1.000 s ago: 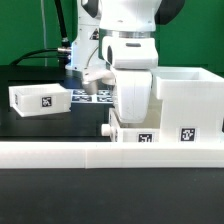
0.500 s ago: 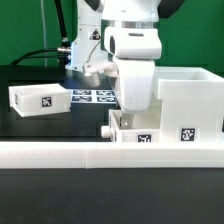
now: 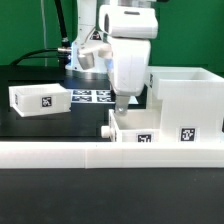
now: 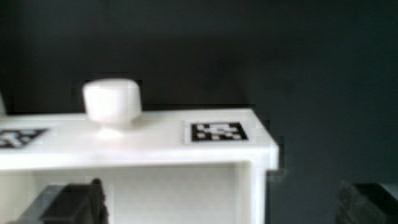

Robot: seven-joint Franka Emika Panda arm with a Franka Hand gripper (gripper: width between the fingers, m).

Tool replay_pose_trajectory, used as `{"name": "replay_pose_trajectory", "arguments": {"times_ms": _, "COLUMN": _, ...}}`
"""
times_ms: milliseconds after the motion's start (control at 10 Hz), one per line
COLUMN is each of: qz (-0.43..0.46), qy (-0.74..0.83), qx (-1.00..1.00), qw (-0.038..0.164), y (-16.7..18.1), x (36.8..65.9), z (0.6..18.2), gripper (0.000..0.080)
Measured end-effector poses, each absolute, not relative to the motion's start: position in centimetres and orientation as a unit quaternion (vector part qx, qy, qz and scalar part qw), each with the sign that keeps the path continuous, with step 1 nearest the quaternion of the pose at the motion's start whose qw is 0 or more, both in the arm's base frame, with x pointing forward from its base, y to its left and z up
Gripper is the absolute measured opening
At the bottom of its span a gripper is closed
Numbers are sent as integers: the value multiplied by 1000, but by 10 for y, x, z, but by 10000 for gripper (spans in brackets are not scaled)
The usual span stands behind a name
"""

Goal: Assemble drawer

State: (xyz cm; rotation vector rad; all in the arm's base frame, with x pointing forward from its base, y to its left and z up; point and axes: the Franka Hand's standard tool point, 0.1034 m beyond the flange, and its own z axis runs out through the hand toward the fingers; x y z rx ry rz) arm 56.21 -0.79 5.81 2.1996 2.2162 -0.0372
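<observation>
The drawer's large hollow cube housing (image 3: 186,98) stands at the exterior view's right. One small white tray (image 3: 133,132) with a knob (image 3: 108,130) sits against the housing's left side, tags on its front. My gripper (image 3: 122,103) hangs just above this tray, open and empty. In the wrist view the tray's front wall (image 4: 160,150) shows with its round knob (image 4: 112,100) and a tag (image 4: 221,131). My gripper (image 4: 221,205) spans the tray's side wall, dark fingers (image 4: 71,204) wide apart. A second tray (image 3: 40,99) lies at the left on the black table.
A long low white rail (image 3: 90,156) runs across the front of the table. The marker board (image 3: 92,96) lies flat behind the gripper, between the two trays. Cables and the arm's base stand at the back.
My gripper has risen from down at the tray beside the housing to just above it and shifted slightly left. The trays and housing have not moved.
</observation>
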Motion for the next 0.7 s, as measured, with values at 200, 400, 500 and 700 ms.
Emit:
{"name": "replay_pose_trajectory", "arguments": {"times_ms": 200, "qz": -15, "qy": 708, "qx": 706, "qw": 10, "y": -21, "x": 565, "z": 60, "gripper": 648}}
{"name": "replay_pose_trajectory", "arguments": {"times_ms": 400, "qz": -15, "qy": 710, "qx": 704, "qw": 8, "y": -24, "x": 564, "z": 59, "gripper": 648}}
{"name": "replay_pose_trajectory", "arguments": {"times_ms": 500, "qz": -16, "qy": 710, "qx": 704, "qw": 7, "y": -24, "x": 564, "z": 58, "gripper": 648}}
{"name": "replay_pose_trajectory", "arguments": {"times_ms": 700, "qz": 6, "qy": 726, "qx": 687, "qw": -20, "y": -37, "x": 570, "z": 46, "gripper": 648}}
